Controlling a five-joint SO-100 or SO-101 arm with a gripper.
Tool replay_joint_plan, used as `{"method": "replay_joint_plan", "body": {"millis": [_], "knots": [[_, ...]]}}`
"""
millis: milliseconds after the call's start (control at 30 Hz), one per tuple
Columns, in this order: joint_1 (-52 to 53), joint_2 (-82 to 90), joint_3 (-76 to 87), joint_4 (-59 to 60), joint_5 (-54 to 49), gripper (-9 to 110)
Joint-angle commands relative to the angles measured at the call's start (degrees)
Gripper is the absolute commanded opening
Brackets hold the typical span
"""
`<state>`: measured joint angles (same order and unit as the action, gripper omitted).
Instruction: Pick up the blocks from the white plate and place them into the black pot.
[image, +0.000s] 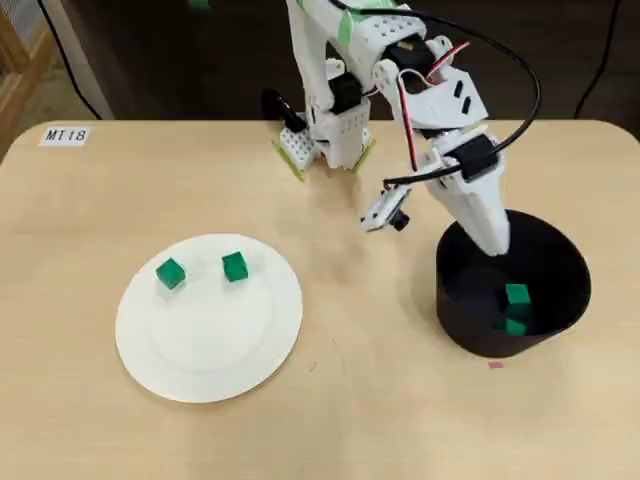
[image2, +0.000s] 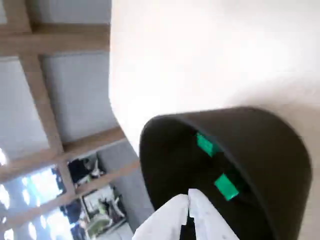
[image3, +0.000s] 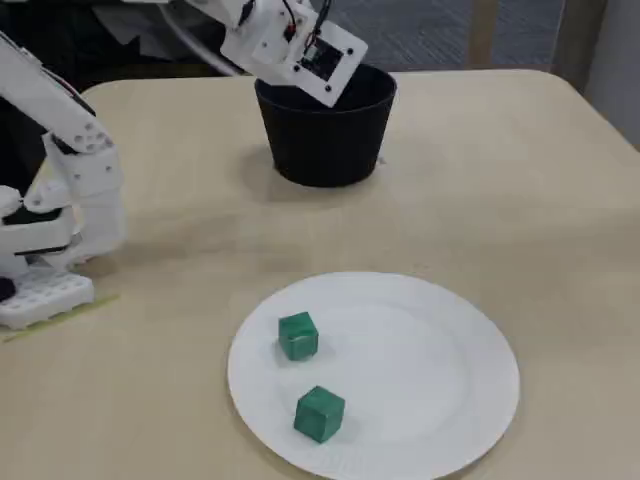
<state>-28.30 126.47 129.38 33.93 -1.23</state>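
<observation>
Two green blocks (image: 170, 272) (image: 235, 266) lie apart on the white plate (image: 200, 350), left of centre in the overhead view; the fixed view shows them as blocks (image3: 298, 335) (image3: 320, 412) on the plate (image3: 420, 380). Two more blocks (image: 517, 295) (image: 515, 325) rest inside the black pot (image: 462, 335) at the right. My gripper (image: 497, 245) hangs over the pot's far rim, pointing down into it. In the wrist view its white fingertips (image2: 200, 210) meet, shut on nothing, above the pot (image2: 280, 165) with both blocks (image2: 205, 144) (image2: 226, 186) on its floor.
The arm's white base (image: 325, 140) is clamped at the table's far edge in the overhead view. A small label (image: 66, 135) sits at the far left corner. In the fixed view the pot (image3: 325, 150) stands behind the plate, and the wrist housing hides the fingers.
</observation>
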Motion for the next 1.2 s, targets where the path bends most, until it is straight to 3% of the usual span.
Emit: {"method": "replay_joint_plan", "body": {"millis": [0, 300, 500, 733, 1167], "knots": [[8.0, 1.32, -9.58, 12.66, -2.11, -2], [38.23, -5.89, -26.63, 38.76, -0.26, -2], [51.68, -12.39, -26.98, 43.86, 3.52, -2], [57.3, -12.66, -14.15, 28.83, 4.92, -2], [69.87, -25.84, -15.73, 20.3, 0.88, -2]]}}
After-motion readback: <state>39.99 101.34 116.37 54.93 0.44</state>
